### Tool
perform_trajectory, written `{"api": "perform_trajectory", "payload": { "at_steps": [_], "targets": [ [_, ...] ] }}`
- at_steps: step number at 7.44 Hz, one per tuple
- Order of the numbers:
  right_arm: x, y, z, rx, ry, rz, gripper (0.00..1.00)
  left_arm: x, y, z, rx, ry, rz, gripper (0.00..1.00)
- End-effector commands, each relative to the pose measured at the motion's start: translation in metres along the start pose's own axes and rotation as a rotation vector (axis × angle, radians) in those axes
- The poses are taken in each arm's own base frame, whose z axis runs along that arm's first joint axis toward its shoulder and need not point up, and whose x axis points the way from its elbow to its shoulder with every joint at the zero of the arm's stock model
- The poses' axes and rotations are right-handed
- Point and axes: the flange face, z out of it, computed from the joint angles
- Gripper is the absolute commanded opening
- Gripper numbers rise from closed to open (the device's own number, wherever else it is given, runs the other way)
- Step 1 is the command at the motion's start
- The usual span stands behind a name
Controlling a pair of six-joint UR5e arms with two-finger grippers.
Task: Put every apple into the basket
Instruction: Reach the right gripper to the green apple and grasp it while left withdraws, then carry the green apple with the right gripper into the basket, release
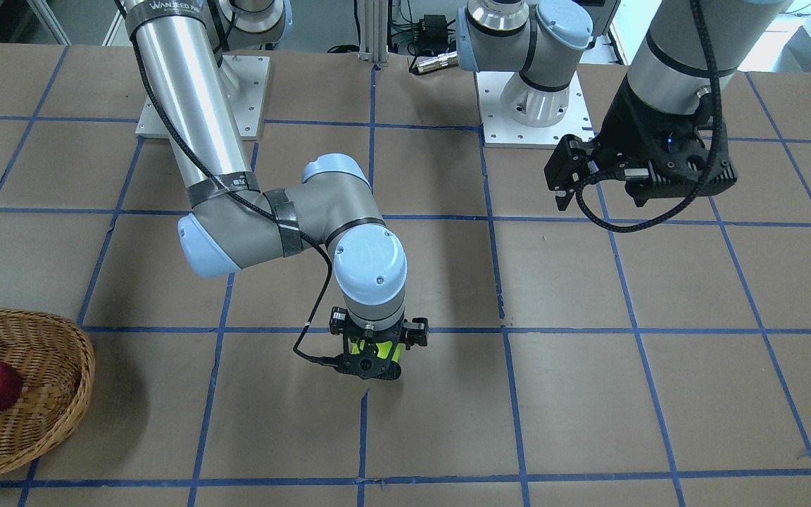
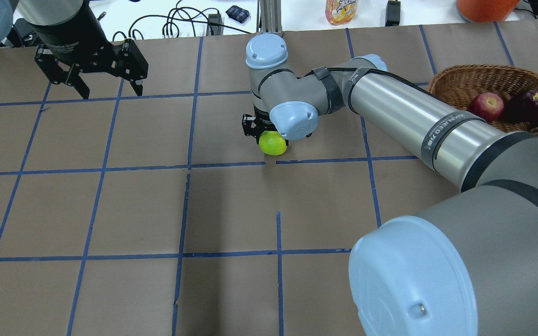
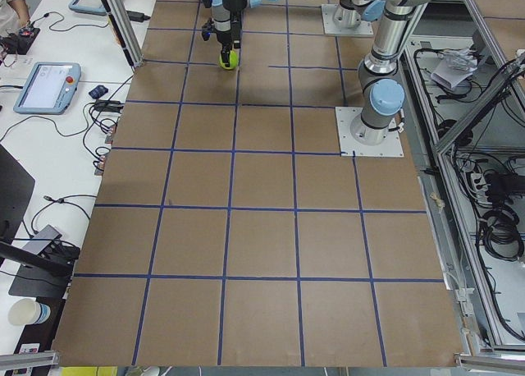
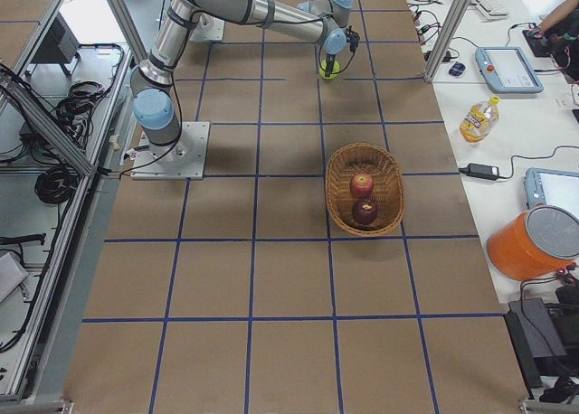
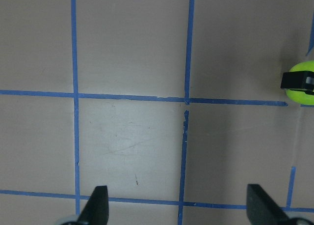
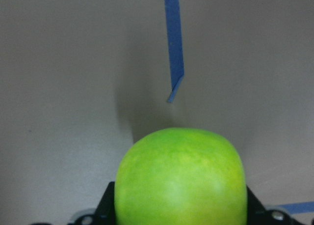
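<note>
green apple [image 2: 273, 143]: mid-bench [image 2: 110, 210], well apart from the basket. Can't tell if it's lifted clear of the bench.
right gripper [image 1: 370, 359]: fingers closed on the green apple's two sides; in the wrist view the apple fills the gap.
left gripper [image 2: 110, 91]: fingers wide, holding nothing, hovering over bare bench well off to the side.
basket [image 2: 484, 70]: at the robot's right end of the bench. Red apple [image 2: 485, 106] and dark maroon apple [image 2: 526, 105] lie in it side by side.
handling (my read): rigid, round, smooth skin, so it could slip or roll. Medium weight, bruises if squeezed hard or dropped.
grip point: across the widest girth, fingers opposite each other.
remaining: this looks like the last apple. Set it down beside the other two, not onto them.
</note>
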Motion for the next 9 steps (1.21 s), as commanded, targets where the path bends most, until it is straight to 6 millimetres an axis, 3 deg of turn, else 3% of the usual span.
{"api": "perform_trajectory", "payload": {
  "at_steps": [1, 2, 3, 4, 5, 7, 8, 9],
  "targets": [
    [0.013, -0.013, -0.024, 0.035, 0.009, 0.007, 0.0, 0.0, 0.0, 0.0, 0.0, 0.0, 0.0, 1.0],
    [0.037, -0.024, -0.065, 0.041, 0.018, 0.039, 0.0, 0.0, 0.0, 0.0, 0.0, 0.0, 0.0, 1.0],
    [0.091, -0.042, -0.117, 0.02, 0.019, 0.1, 0.0, -0.001, 0.0, 0.0, 0.0, 0.0, -0.002, 1.0],
    [0.154, -0.052, -0.162, -0.009, 0.034, 0.105, 0.0, -0.001, 0.0, 0.0, 0.0, 0.002, -0.002, 1.0],
    [0.231, -0.07, -0.181, -0.015, 0.075, 0.109, 0.0, -0.001, -0.001, 0.001, -0.002, 0.002, -0.006, 1.0],
    [0.361, -0.096, -0.166, -0.05, 0.093, 0.115, 0.0, -0.001, 0.0, 0.0, 0.0, 0.003, -0.008, 1.0],
    [0.408, -0.1, -0.166, -0.057, 0.088, 0.072, 0.0, 0.001, 0.0, -0.001, 0.001, 0.003, -0.009, 1.0],
    [0.434, -0.105, -0.15, -0.082, 0.081, 0.043, 0.0, 0.0, -0.002, 0.002, -0.002, 0.003, -0.012, 1.0]
  ]
}}
